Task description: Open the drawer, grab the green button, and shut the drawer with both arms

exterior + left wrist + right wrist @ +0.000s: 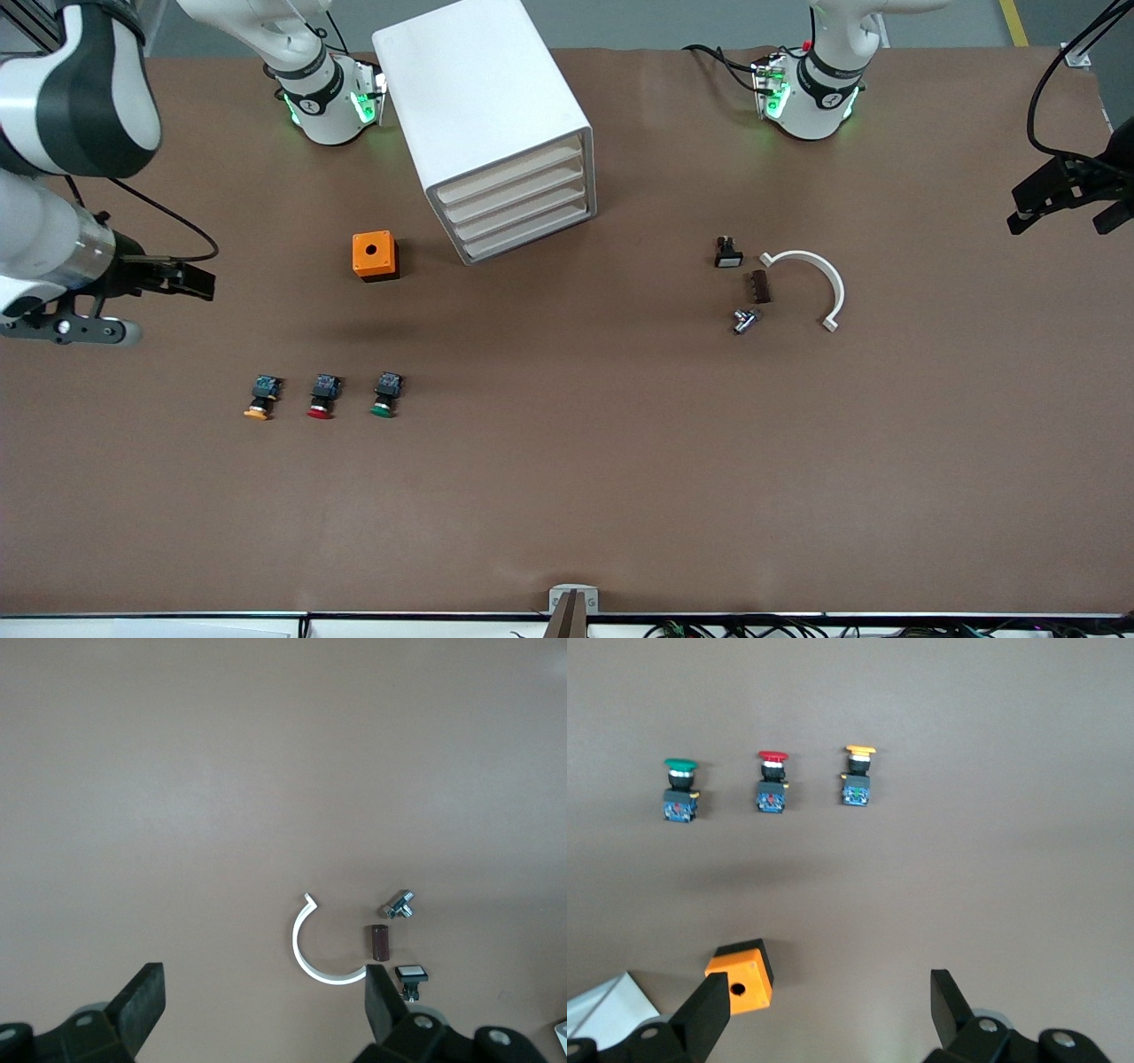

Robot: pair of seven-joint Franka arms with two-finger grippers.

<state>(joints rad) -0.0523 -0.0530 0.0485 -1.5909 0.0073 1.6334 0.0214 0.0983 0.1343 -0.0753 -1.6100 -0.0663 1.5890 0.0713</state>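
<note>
Green button (384, 395) on table, well apart from both grippers' open, empty fingers (709, 1010), drawers shut

Your front camera looks steeply down from high across the counter (567, 496), facing both bases at twelve o'clock. Your wrist cameras look down past each open hand; the right shares the three buttons (770, 780) with it.

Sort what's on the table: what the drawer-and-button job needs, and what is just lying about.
Needed:
- cabinet, its four drawers shut
- green button, on the table
- left tool, open, waiting
- right tool, open, waiting

Lying about:
- red button
- orange button
- orange box
- white clip
- brown block
- metal fitting
- small black switch
</note>
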